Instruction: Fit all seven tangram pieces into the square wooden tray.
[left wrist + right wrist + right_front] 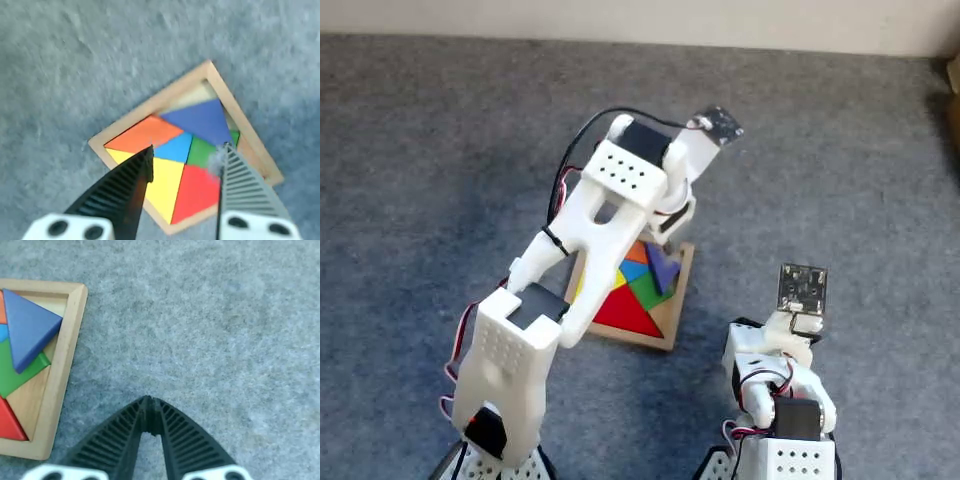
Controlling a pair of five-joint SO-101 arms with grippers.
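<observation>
Above tray (150, 102) w/ blue triangle (202, 120) askew, L claw (188, 149) spread, R claw (151, 400) closed beside tray.

**Tray nearly full, blue triangle askew**

I see the square wooden tray (682, 290) lying flat on the grey carpet (420, 180), turned slightly. Reading the high view, the red triangle (625, 308) sits at 6 o'clock in the tray, the green piece (645, 290) near centre, the orange piece (635, 255) at 12 and the yellow piece (616, 277) at 9. The blue triangle (27, 327) at 2 o'clock lies askew, its tip over the green piece, with bare wood beside it.
</observation>
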